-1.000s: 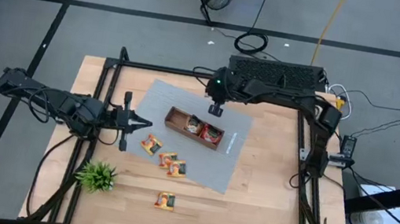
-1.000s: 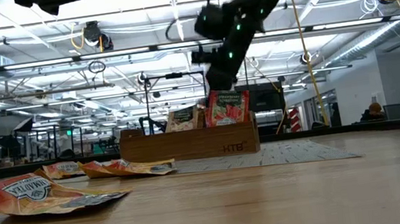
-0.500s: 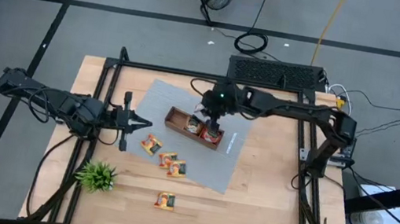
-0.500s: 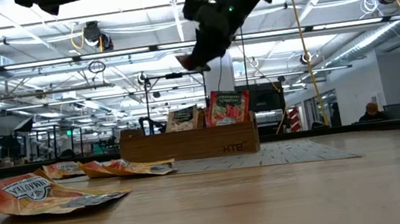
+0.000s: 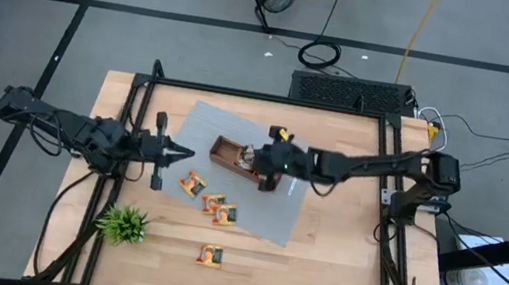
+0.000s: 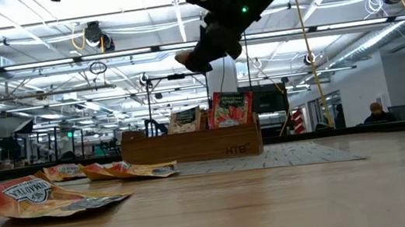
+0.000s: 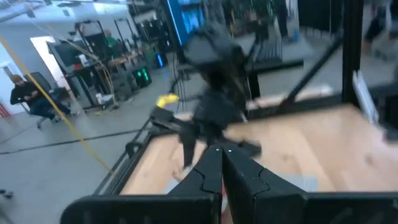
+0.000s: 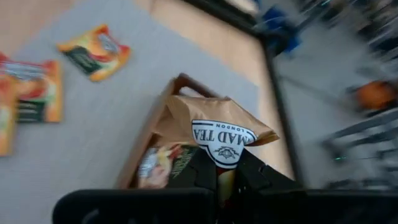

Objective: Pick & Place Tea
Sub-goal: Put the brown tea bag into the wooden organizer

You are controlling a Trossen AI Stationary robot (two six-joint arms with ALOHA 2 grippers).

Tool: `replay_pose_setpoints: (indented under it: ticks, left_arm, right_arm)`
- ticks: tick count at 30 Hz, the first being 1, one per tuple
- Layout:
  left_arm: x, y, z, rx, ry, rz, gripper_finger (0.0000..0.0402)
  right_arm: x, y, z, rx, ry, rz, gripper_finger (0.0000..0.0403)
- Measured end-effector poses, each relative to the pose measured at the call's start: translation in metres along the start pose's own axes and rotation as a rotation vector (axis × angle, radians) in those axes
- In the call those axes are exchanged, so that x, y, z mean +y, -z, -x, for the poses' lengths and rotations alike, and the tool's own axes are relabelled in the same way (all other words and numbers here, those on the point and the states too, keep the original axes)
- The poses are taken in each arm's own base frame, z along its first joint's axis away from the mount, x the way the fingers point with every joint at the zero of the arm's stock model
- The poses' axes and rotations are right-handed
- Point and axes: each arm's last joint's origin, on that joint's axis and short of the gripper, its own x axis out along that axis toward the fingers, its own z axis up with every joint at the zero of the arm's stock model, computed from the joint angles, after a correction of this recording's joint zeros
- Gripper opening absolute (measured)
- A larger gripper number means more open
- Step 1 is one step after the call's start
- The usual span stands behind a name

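Tea: pale tan sachet (image 8: pixel 211 127) with dark printed label pinched in right pincer (image 8: pixel 217 177), raised above brown wooden 3-compartment tray (image 5: pixel 232 154); low view shows it (image 6: pixel 189 59) well clear of tray top. Red and pale sachets (image 6: pixel 229 110) stand upright in tray. Tray sits on grey mat (image 5: pixel 274 211) on wooden desk (image 5: pixel 337 266). 4 orange-yellow sachets (image 5: pixel 191 185) lie flat, 3 on mat, 1 on bare desk. Left pincer (image 5: pixel 190 157) closed, empty, held high above desk. Small green spiky plant (image 5: pixel 123 223) at desk corner.
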Motion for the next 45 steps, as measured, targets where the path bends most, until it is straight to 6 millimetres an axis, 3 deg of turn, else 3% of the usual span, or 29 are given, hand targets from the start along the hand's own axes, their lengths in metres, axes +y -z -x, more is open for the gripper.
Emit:
replay_pose_setpoints:
  ticks: [6,11,17,22,27,45]
  left_arm:
    - [0.001,0.004,-0.012,0.026,-0.025,0.022,0.0019]
    - [0.0,0.024,-0.048,0.123,-0.08,0.149,0.0019]
    - [-0.001,0.049,-0.092,0.175,-0.147,0.071,0.0019]
    - [-0.005,0.062,-0.111,0.167,-0.161,0.052,0.0019]
    - [-0.007,0.065,-0.116,0.167,-0.158,-0.008,0.0019]
    - [-0.007,0.056,-0.116,0.065,-0.159,0.213,0.0019]
  right_arm:
    - [0.026,-0.002,0.007,-0.118,0.203,0.158,0.0008]
    - [0.031,-0.001,0.011,-0.209,0.254,0.216,0.0008]
    - [0.031,0.001,0.01,-0.197,0.25,0.213,0.0008]
    - [0.033,0.004,0.008,-0.179,0.238,0.224,0.0008]
    - [0.034,0.005,0.006,-0.168,0.232,0.233,0.0008]
    - [0.035,0.006,0.004,-0.165,0.226,0.229,0.0008]
